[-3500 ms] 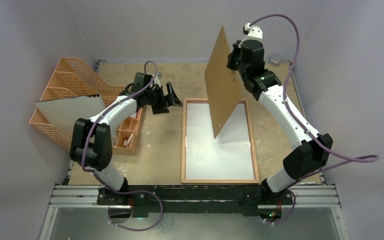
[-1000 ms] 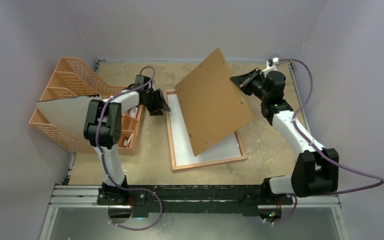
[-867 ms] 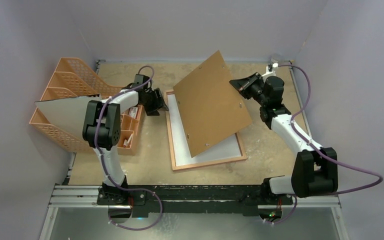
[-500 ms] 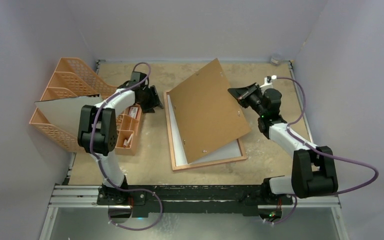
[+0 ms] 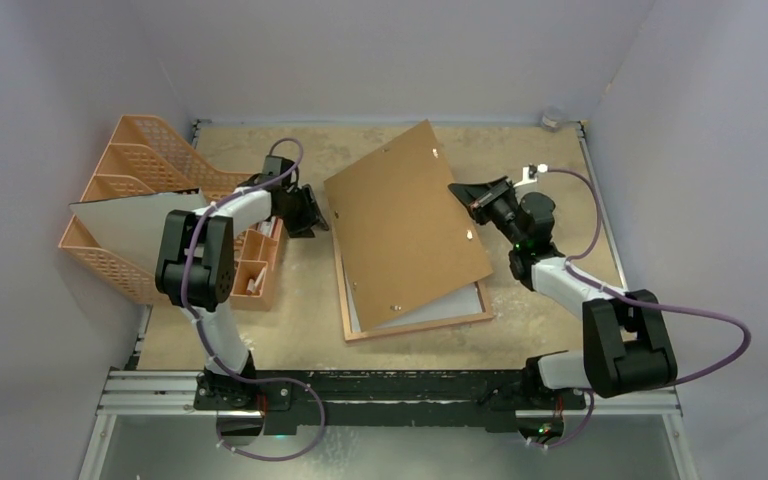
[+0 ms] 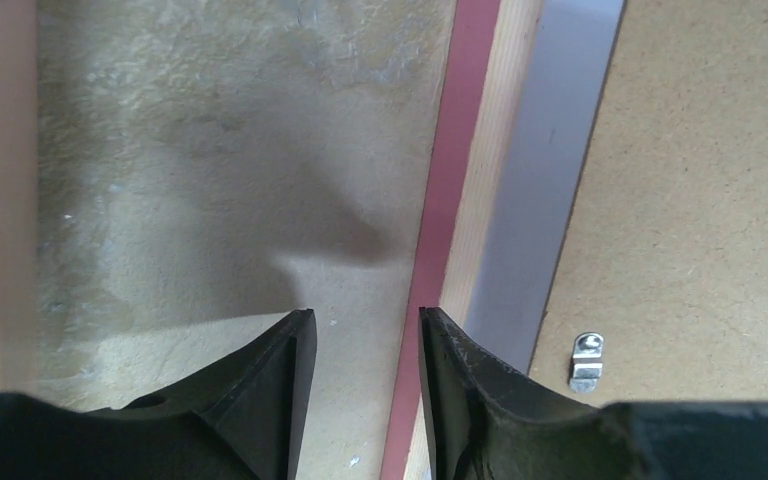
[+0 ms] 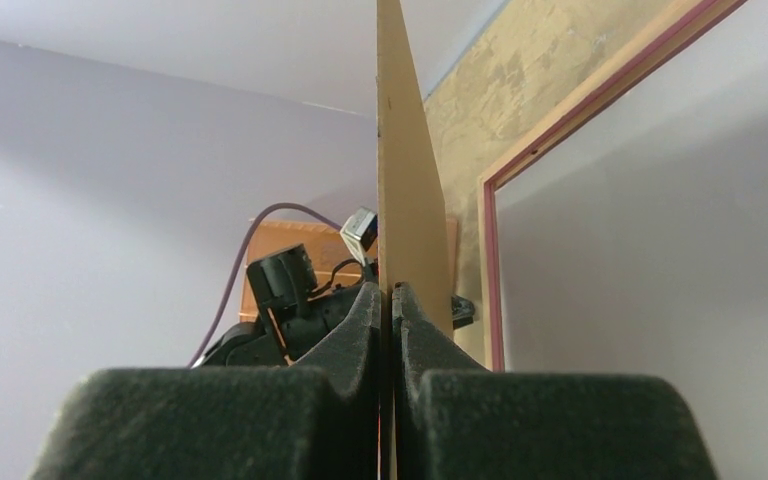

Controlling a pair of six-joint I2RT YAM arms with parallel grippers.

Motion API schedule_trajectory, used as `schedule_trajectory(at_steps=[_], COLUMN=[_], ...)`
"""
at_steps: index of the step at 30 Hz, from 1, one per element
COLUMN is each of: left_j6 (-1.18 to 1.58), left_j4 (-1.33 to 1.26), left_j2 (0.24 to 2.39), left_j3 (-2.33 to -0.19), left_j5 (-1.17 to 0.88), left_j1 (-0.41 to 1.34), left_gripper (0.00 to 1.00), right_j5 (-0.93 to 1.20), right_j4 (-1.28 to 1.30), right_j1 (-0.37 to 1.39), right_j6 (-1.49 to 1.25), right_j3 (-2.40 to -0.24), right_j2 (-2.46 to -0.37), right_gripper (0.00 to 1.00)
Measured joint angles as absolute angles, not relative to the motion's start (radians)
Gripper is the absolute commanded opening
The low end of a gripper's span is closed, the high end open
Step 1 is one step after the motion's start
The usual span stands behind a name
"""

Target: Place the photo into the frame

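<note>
The frame (image 5: 422,326) lies face down on the table, its pink border and tan rim showing in the left wrist view (image 6: 455,150) and the right wrist view (image 7: 490,270). The photo (image 5: 442,303) lies in it, white reverse up, mostly hidden; it also shows as a strip in the left wrist view (image 6: 550,150). My right gripper (image 5: 468,197) is shut on the right edge of the brown backing board (image 5: 405,235), seen edge-on between the jaws (image 7: 392,290), and holds it tilted low over the frame. My left gripper (image 5: 312,212) is open at the frame's far left rim (image 6: 360,318), holding nothing.
Orange file trays (image 5: 150,165) stand at the far left with a greyish-white sheet (image 5: 140,225) leaning in them. A small orange compartment box (image 5: 255,262) sits beside the left arm. A metal clip (image 6: 586,360) is on the backing board.
My right gripper has come down and toward me, lowering the backing board from upright to a low tilt over the frame. The frame has turned askew. My left gripper shifted to its rim.
</note>
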State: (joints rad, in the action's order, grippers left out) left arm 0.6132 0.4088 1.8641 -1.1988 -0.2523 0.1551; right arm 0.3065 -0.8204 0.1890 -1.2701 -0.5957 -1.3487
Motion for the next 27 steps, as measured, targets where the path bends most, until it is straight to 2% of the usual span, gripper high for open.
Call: schedule_trajectory(at_steps=[17,27], left_j6=[0.644,0.644], left_j4=[0.349,0.337], left_j2=[1.880,1.887], left_j3=[-1.168,-1.168], left_j5=[-0.321,-0.340], left_j1=[0.155,0.152], left_gripper=[0.42,0.42], right_j5=[0.177,0.187], right_j4=[-0.836,-0.924], right_j1=[0.215,0.215], right_j6=[-1.287,-1.287], right_j3=[-0.521,-0.508], right_j2=[-1.354,-1.420], right_gripper=[0.00,0.00])
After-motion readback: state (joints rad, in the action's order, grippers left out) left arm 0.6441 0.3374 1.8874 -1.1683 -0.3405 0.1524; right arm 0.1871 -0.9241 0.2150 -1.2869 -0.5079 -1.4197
